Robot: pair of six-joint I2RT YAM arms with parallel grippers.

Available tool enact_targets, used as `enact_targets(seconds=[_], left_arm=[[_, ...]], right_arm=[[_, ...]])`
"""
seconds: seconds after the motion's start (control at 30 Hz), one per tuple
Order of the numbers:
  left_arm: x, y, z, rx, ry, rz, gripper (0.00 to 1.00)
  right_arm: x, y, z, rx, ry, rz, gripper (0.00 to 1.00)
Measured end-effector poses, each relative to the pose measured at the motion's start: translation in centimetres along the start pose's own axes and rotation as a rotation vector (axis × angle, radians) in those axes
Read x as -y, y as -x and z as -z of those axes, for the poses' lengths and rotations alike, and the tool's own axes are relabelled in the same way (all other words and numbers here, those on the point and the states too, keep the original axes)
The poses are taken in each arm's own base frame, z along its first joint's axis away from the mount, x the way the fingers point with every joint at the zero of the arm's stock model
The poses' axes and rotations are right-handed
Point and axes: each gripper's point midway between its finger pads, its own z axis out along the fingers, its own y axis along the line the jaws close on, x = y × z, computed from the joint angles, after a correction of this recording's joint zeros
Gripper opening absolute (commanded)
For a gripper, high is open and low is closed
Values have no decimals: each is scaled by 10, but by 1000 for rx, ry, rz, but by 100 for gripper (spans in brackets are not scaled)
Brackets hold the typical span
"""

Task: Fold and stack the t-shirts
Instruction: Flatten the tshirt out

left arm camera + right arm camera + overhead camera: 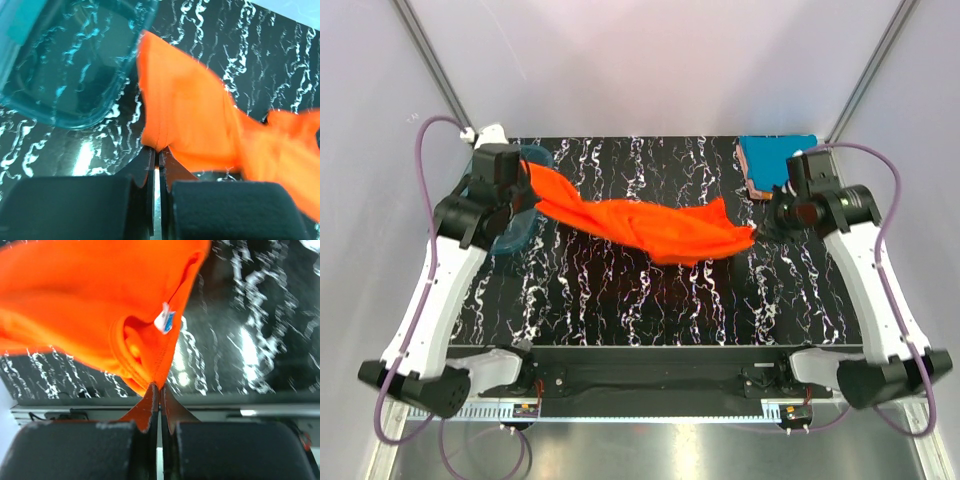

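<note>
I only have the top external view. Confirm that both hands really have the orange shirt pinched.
Observer: In the left wrist view, the left hand is shut on a puckered edge of the orange t-shirt.
Operator: Now the right one.
Observer: The right hand is shut on a stitched edge of the same shirt.
Operator: Say which end that is.
Observer: A small white and blue label sits just above that grip, so likely the neck.

The top view looks steeply down from the near side over the whole table [620, 310]. The wrist views sit close behind the left hand [156, 152] and right hand [159, 387]. All three share the orange-red t-shirt [640, 225].
</note>
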Motion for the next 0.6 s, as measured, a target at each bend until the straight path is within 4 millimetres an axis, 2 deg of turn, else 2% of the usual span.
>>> enact_targets(seconds=[0.13,0.23,0.33,0.4,0.43,0.5,0.53,0.57,0.6], left_arm=[[-14,-8,11,18,16,-17,0],[-17,-16,7,0,24,-35,0],[-16,-35,-9,-56,23,-65,0],[-13,-55,-24,-119,16,-88,0],[-12,-67,-32,-151,12,-97,3],[-11,-94,-48,-242,2,-122,19],[-9,-105,-53,-282,-3,-132,36],[-8,-118,-60,-336,-5,-148,41],[-7,-129,-68,-386,0,-160,46]], right_arm=[[14,-11,30,38,-34,-13,0],[22,3,46,106,-67,-28,0],[43,20,45,138,-131,-74,0],[64,25,33,117,-195,-114,0],[75,24,21,81,-228,-129,0],[90,21,-3,11,-275,-148,0],[97,21,-19,-31,-301,-158,1],[104,20,-34,-71,-321,-165,5],[109,21,-46,-99,-336,-172,16]])
